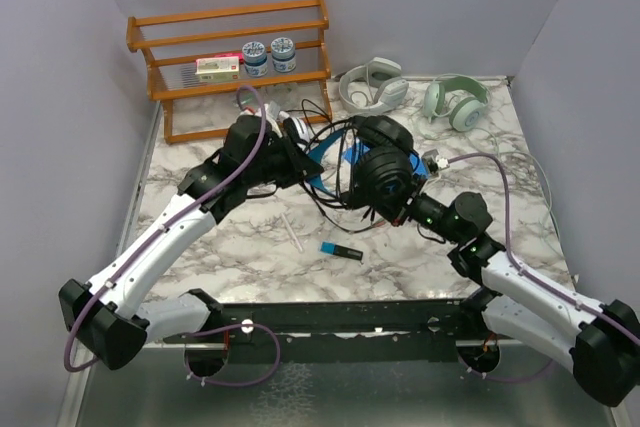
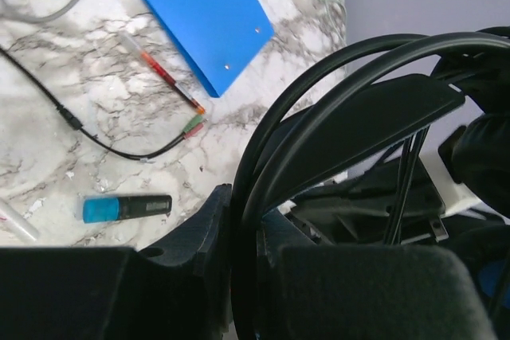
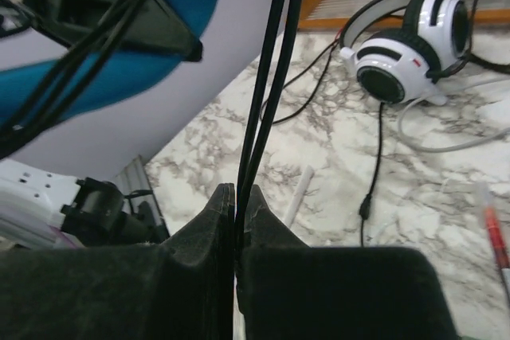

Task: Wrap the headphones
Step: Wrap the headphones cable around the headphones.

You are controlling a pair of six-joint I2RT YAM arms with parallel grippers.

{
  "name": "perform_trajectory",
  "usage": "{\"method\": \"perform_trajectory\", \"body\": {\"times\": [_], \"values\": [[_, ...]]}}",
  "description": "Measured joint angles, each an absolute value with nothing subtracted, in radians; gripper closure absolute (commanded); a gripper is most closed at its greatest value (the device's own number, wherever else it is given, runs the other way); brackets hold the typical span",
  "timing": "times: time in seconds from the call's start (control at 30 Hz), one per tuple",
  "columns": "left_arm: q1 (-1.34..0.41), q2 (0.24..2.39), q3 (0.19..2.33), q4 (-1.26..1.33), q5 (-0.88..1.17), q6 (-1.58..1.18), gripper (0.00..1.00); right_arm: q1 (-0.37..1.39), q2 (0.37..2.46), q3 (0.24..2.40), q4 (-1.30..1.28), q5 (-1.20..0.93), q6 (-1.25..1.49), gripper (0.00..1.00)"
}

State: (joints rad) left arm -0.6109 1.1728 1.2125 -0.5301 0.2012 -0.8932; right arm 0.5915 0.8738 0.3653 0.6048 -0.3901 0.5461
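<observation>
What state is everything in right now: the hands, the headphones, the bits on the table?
Left hand, shut on the headband of the black headphones.
Right hand, shut on the black cable.
Black headphones, lifted off the table between both arms.
White-and-black headphones, lying on the table, cable loose.
Pale grey-white headphones, lying at the back, untouched.
Blue-and-black marker, lying flat on the table.

- The white-and-black headphones [image 1: 297, 128] sat largely hidden behind the left arm in the top view.
- The blue folder [image 2: 199, 13] was cut off by the left wrist view's top edge.
- The black headphones [image 1: 385, 169] covered most of it from above.
- The jars' [image 1: 270, 55] labels were too small to read.
- The cable [image 3: 267, 93] ran out past the right wrist view's top edge.
</observation>
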Motion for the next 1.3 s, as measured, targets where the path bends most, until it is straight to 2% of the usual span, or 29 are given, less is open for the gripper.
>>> {"method": "perform_trajectory", "body": {"times": [0.1,0.23,0.6,0.77,0.9,1.03,1.17,1.3], "values": [[-0.611,1.1,1.055,-0.442,0.134,-1.013,1.0,0.614,0.924,0.343,0.687,-0.393,0.624,0.99],[-0.613,1.044,0.949,-0.396,0.053,-1.097,1.0,0.68,0.99,0.343,0.762,-0.376,0.681,0.99],[-0.621,0.964,0.839,-0.396,-0.04,-1.169,1.0,0.865,1.323,0.391,0.969,-0.258,0.773,0.99],[-0.619,0.925,0.839,-0.405,-0.048,-1.17,1.0,0.863,1.343,0.391,0.988,-0.2,0.777,1.0],[-0.616,0.91,0.9,-0.447,-0.054,-1.149,1.0,0.784,1.295,0.402,0.915,-0.185,0.74,1.0],[-0.614,0.911,1.003,-0.488,-0.037,-1.104,1.0,0.577,1.304,0.475,0.852,-0.259,0.717,0.99],[-0.614,0.929,1.042,-0.512,0.031,-1.082,1.0,0.409,1.421,0.671,0.788,-0.387,0.691,1.0],[-0.61,0.958,1.042,-0.517,0.094,-1.079,1.0,0.343,1.554,0.868,0.7,-0.485,0.653,0.99]]}}
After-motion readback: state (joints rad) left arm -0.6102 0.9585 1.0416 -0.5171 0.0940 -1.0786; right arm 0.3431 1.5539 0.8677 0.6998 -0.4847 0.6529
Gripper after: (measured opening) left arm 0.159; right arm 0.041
